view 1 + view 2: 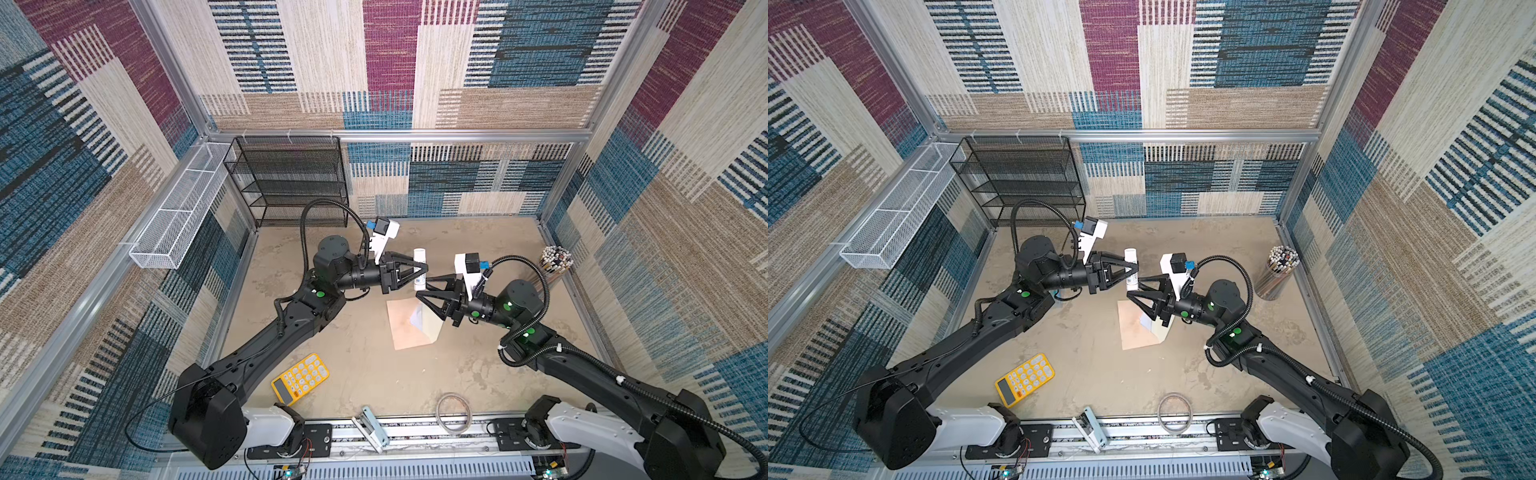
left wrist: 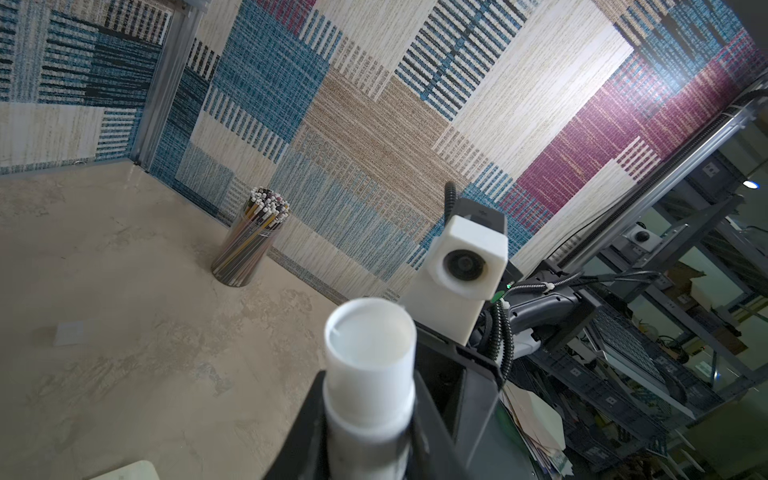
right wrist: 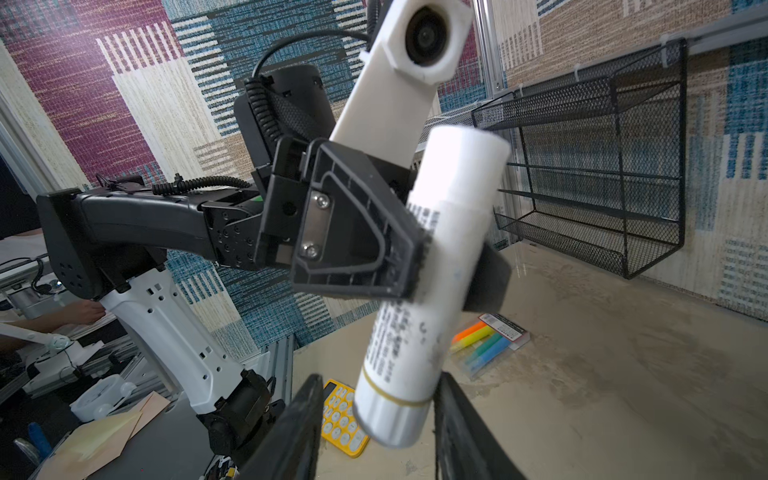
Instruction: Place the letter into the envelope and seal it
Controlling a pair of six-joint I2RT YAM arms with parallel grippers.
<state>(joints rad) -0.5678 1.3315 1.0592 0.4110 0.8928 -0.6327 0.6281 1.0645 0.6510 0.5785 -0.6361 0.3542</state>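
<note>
Between the fingers of the left gripper point(image 1: 420, 270) we find a white glue stick point(image 1: 420, 254), clamped mid-body. We see the right gripper point(image 1: 422, 286) parted — its jaws straddle the stick's lower end. Below the right gripper the envelope point(image 1: 405, 328) lies flat on the table point(image 1: 353, 374), flap open.

Robot lab: aluminium-framed test cell point(image 1: 399, 134)
</note>
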